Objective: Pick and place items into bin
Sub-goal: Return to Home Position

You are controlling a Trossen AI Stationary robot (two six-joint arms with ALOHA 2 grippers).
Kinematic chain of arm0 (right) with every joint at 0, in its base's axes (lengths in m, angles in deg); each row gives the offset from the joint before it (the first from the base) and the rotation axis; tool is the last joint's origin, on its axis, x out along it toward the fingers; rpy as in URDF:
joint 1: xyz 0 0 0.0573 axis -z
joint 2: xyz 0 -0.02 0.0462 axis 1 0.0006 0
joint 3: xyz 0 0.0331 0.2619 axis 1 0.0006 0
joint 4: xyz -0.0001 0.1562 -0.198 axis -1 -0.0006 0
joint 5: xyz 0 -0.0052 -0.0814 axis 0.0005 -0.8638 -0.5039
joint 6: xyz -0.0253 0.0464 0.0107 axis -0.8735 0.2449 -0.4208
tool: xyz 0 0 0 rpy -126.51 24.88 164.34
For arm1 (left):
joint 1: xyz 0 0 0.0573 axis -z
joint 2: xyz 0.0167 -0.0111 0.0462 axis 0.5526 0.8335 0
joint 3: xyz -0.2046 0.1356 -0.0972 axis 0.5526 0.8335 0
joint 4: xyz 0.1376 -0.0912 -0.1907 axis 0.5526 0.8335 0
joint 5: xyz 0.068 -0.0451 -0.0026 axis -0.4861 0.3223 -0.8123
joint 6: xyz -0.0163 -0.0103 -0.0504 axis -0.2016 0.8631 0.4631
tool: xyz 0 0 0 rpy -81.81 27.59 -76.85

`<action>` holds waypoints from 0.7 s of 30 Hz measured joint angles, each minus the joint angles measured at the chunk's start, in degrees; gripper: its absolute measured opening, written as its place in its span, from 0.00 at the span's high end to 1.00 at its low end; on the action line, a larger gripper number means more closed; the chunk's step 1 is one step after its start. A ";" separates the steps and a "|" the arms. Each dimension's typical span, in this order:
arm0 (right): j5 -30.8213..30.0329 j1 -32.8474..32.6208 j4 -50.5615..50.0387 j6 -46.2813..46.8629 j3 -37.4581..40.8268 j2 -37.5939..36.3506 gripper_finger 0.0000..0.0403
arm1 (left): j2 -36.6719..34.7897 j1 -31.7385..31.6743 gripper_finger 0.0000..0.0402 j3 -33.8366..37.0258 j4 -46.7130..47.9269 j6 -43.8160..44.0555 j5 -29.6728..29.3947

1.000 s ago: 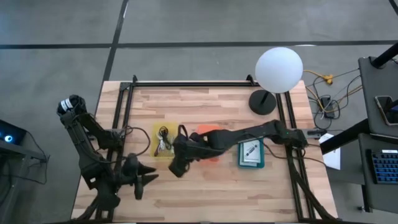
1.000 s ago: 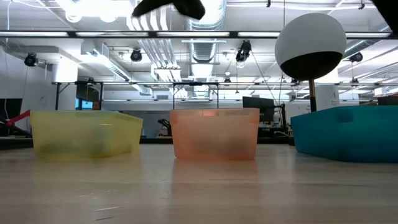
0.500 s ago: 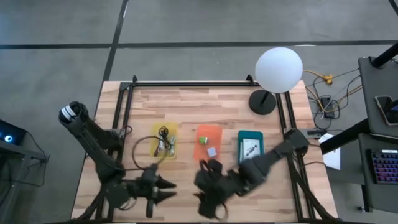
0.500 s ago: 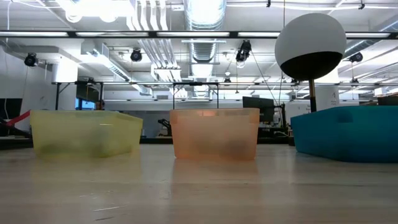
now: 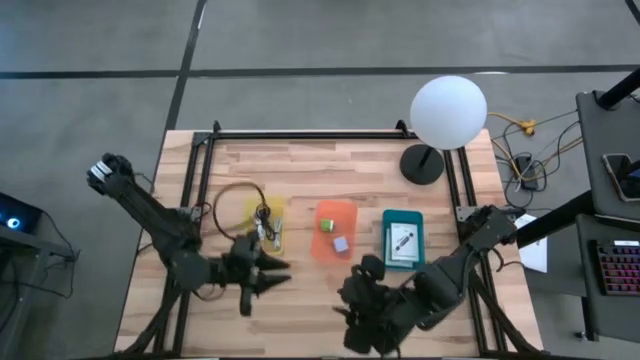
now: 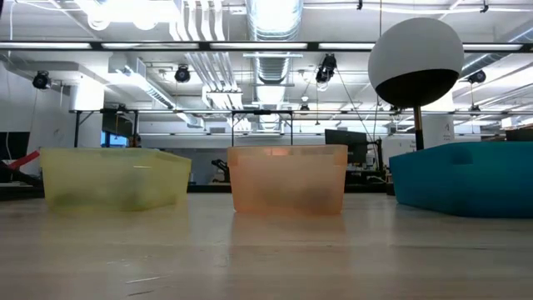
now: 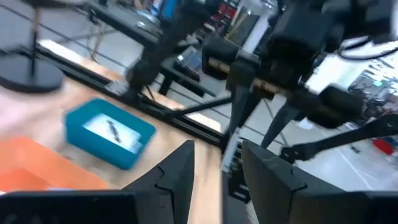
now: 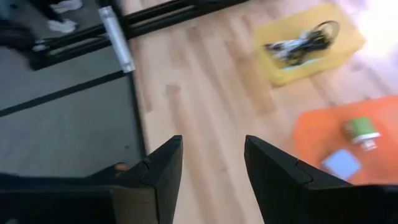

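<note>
high view: dark and pale cords (image 5: 262,228) lie tangled inside the yellow bin (image 5: 272,203). a green cube (image 5: 326,226) and a pale-purple cube (image 5: 341,243) sit apart from each other in the orange bin (image 5: 336,206). a white printed card (image 5: 401,241) lies flat in the blue bin (image 5: 403,214). the three bins stand in a row across the middle of the wooden surface (image 5: 330,170), with yellow on the left arm's side, orange between and blue on the right arm's side. the left gripper (image 5: 274,277) hangs just beside the front edge of the yellow bin; in the left wrist view its fingers (image 7: 180,171) are parted with nothing between them. the right gripper (image 8: 212,142) is over the front of the surface, near the orange and blue bins; in the right wrist view its fingers are partly open over bare wood and hold nothing. low view: the same three bins stand side by side at surface level. a white globe lamp (image 5: 448,112) stands on a black base at the far corner on the right arm's side.
</note>
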 joint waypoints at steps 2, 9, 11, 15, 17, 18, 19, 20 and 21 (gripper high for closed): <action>0.44 1.50 0.48 -0.40 2.64 -1.60 0.60 | -3.57 -0.66 0.71 1.03 1.81 -2.12 -0.14; 1.78 4.91 7.99 1.42 19.77 -12.82 0.60 | -18.27 -4.55 0.71 13.05 1.33 -3.89 0.01; 1.90 6.00 12.80 1.98 26.65 -17.18 0.60 | -22.52 -6.22 0.71 17.72 0.65 -3.35 1.09; 1.71 9.23 22.96 2.90 39.98 -25.95 0.60 | -30.66 -9.97 0.71 26.99 -6.65 -3.52 5.94; 1.62 11.34 26.99 3.06 46.18 -30.28 0.60 | -34.66 -12.61 0.71 30.48 -8.43 -3.88 8.26; 1.63 12.51 29.28 3.42 49.12 -32.36 0.60 | -36.54 -14.14 0.71 32.12 -8.39 -3.88 9.47; 1.68 13.70 31.87 3.71 51.94 -34.38 0.60 | -38.27 -15.65 0.71 33.55 -8.45 -3.88 11.03; 1.66 14.88 34.43 3.64 54.70 -36.31 0.60 | -39.98 -17.32 0.71 34.97 -8.50 -3.88 12.60; 1.61 16.08 37.17 3.07 57.44 -38.25 0.60 | -41.49 -18.88 0.71 36.28 -8.41 -4.03 14.33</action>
